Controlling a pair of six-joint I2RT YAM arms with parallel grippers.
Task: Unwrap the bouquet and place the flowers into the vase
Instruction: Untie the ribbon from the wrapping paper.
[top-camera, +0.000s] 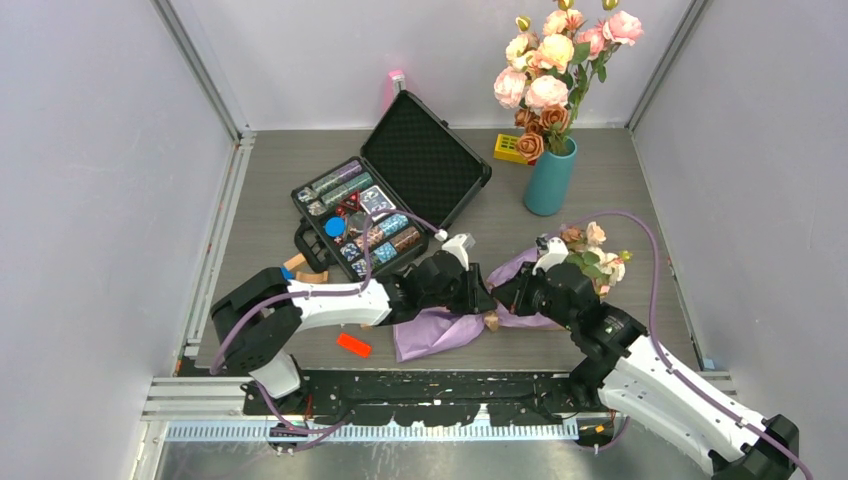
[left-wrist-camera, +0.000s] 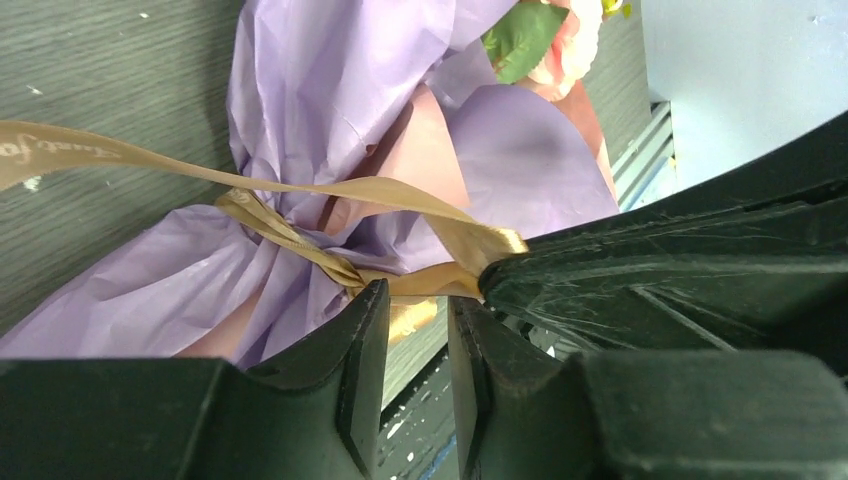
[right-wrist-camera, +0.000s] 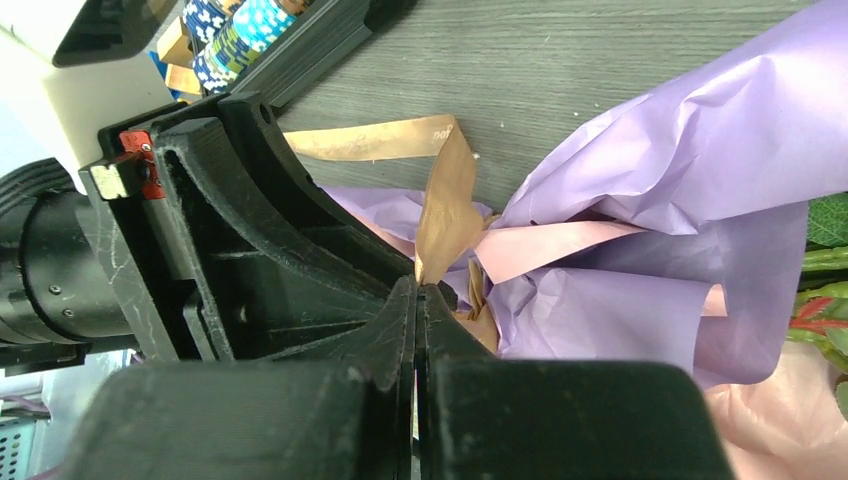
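The bouquet (top-camera: 450, 330) lies on the table near the front, lilac paper (left-wrist-camera: 330, 110) lined with pink, tied at the waist with tan ribbon (left-wrist-camera: 300, 190). Its flowers (top-camera: 595, 255) point to the right. My right gripper (right-wrist-camera: 418, 290) is shut on a ribbon tail (right-wrist-camera: 445, 200) just beside the knot. My left gripper (left-wrist-camera: 418, 300) faces it tip to tip, jaws a narrow gap apart, with a ribbon strand lying across the tips. The two grippers meet over the bouquet's waist (top-camera: 497, 297). The teal vase (top-camera: 549, 180) stands behind and holds large roses.
An open black case of poker chips (top-camera: 400, 190) sits at the back left of the bouquet. A bunch of large pink-cream roses (top-camera: 555, 60) fills the vase. A yellow block (top-camera: 508, 148), wooden pieces (top-camera: 305, 270) and an orange piece (top-camera: 353, 345) lie around.
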